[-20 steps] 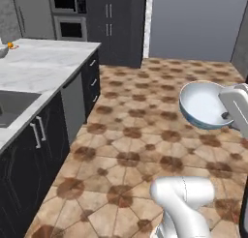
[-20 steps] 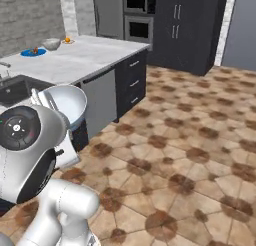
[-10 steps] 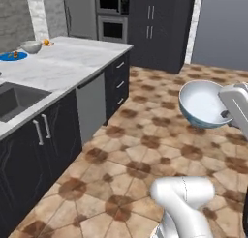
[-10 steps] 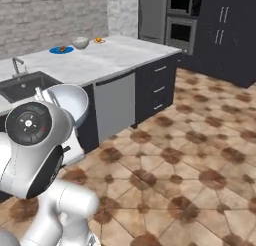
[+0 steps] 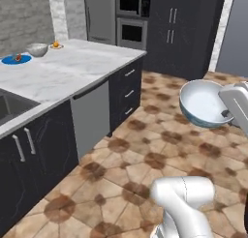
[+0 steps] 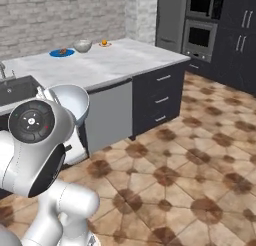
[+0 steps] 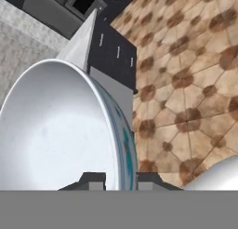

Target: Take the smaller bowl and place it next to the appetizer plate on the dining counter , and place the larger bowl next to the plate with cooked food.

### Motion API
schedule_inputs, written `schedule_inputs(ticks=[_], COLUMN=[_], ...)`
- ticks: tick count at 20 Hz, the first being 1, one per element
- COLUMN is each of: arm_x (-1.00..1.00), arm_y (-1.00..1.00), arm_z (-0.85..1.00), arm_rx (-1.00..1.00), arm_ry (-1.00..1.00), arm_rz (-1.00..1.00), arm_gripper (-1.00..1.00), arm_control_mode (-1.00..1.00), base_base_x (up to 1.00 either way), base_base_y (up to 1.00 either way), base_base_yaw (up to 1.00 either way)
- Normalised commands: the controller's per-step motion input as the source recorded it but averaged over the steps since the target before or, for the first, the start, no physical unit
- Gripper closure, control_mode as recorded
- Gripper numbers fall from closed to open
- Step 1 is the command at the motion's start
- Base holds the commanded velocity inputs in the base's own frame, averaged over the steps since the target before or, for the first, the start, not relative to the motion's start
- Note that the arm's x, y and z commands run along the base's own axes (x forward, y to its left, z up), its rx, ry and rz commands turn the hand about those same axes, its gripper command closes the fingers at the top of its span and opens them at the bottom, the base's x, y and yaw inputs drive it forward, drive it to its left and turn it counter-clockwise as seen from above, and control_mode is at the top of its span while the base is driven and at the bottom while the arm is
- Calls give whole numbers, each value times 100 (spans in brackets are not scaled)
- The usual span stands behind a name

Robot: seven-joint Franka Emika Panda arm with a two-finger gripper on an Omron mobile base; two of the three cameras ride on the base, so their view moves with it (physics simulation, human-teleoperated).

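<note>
A: Left base view first: the smaller bowl (image 5: 206, 104) is held up at centre right, tipped on its side, nothing inside its white hollow. I'd say carry it slow and level it before setting down.

B: And the far counter at upper left?

A: The plate with cooked food (image 5: 16, 59), bright blue, has something small and red on it; just beside it stands a grey bowl (image 5: 37, 50).

B: Right base view?

A: The bowl's at centre left, above the arm. The blue plate is up top.

B: Hand view?

A: The gripper (image 7: 120, 179) at bottom centre is pinched nearly closed on the bowl's rim. Bowl's bare.
</note>
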Motion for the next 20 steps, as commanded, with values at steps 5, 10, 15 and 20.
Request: schedule_inputs(ticks=[5, 10, 15, 20], arm_x=[0, 0, 0, 0], arm_y=[0, 0, 0, 0], arm_z=[0, 0, 0, 0], arm_rx=[0, 0, 0, 0], arm_ry=[0, 0, 0, 0], arm_rz=[0, 0, 0, 0], arm_gripper=[100, 100, 100, 100], arm_control_mode=[100, 100, 100, 100], base_base_x=[100, 100, 96, 83], base_base_y=[-100, -100, -100, -100], base_base_yaw=[25, 26, 30, 30])
